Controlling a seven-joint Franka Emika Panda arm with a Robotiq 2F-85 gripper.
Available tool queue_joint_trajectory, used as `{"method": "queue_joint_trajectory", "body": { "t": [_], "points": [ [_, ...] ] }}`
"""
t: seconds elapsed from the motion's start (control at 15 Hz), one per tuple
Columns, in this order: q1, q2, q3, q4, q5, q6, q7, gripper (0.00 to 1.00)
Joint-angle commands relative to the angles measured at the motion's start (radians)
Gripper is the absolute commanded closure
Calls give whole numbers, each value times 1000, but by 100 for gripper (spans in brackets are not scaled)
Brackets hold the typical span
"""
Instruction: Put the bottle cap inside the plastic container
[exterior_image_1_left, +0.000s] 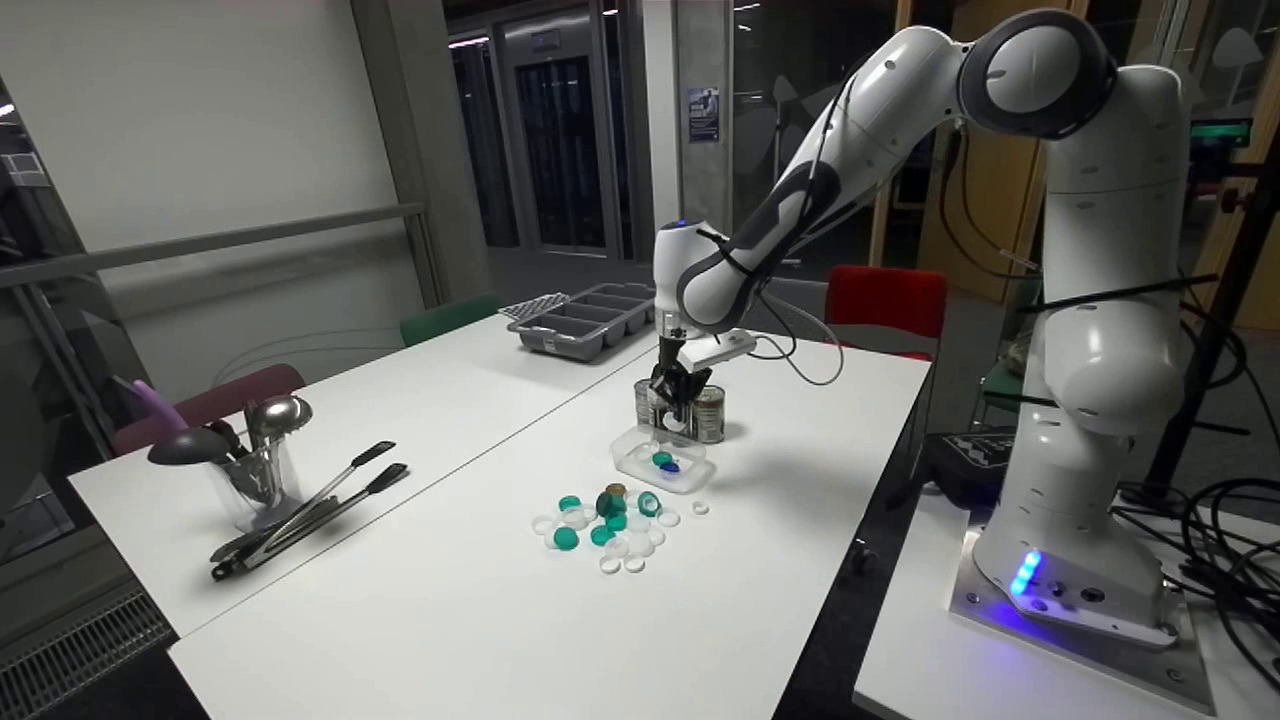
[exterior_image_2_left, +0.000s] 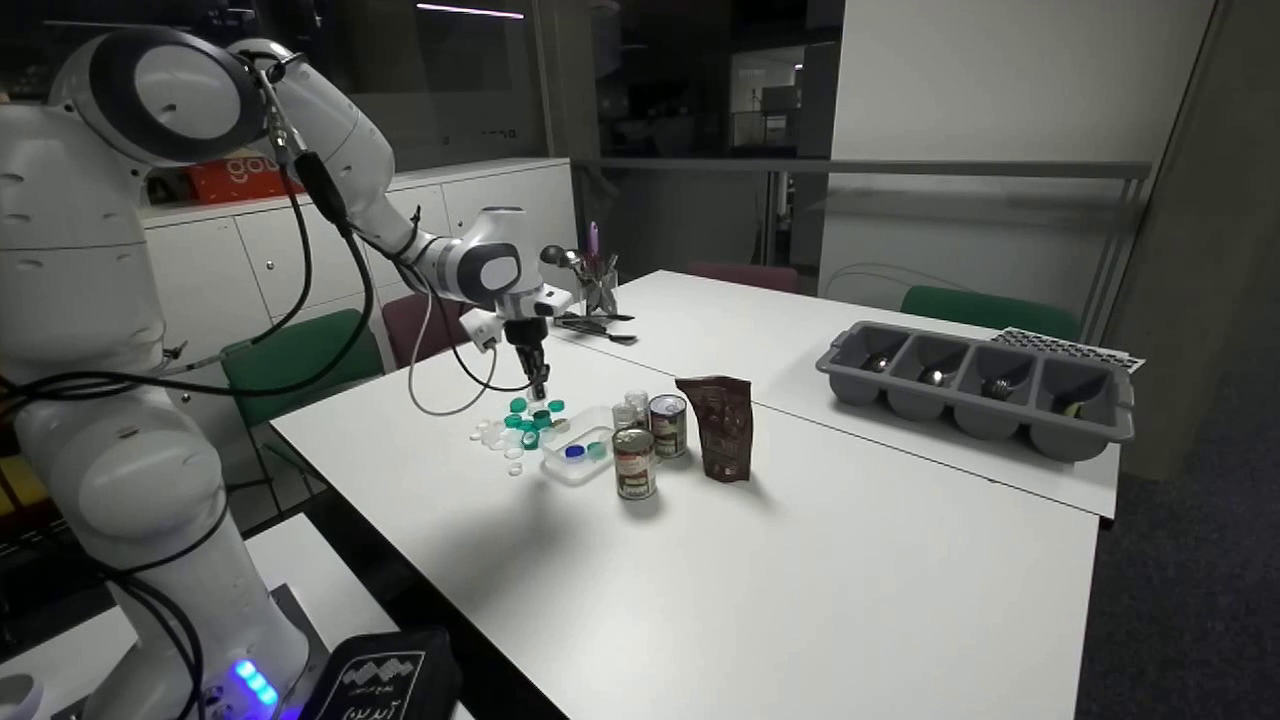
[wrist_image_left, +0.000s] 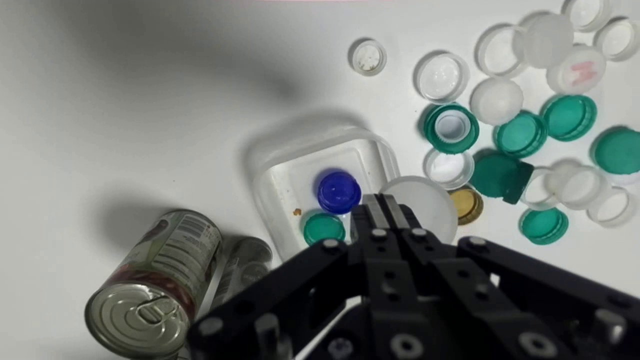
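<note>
Fingers (wrist_image_left: 375, 212) on white cap (wrist_image_left: 429, 207), near labelled can (wrist_image_left: 177, 260)

In an exterior view the camera stands well back, slanting down across the table (exterior_image_1_left: 540, 455) toward a door (exterior_image_1_left: 558, 150), the arm (exterior_image_1_left: 1115, 210) on the right. In an exterior view, likewise distant and tilted down, the arm stands on the left, a grey tray (exterior_image_2_left: 980, 415) on the right — white cabinets (exterior_image_2_left: 515, 190) beyond at the upper left. Both share table, arm and tray. The wrist view looks steeply down from close by, past the gripper (wrist_image_left: 383, 200) at the bottom; its bottle caps (wrist_image_left: 521, 134) and plastic container (wrist_image_left: 292, 190) show in both exterior views.
</note>
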Motion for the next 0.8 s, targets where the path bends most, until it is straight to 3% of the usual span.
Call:
{"method": "queue_joint_trajectory", "body": {
  "t": [0.0,0.73],
  "points": [
    [-46,17,-3,90,56,-94,-16,100],
    [-94,333,-1,456,149,-292,-128,100]
  ]
}}
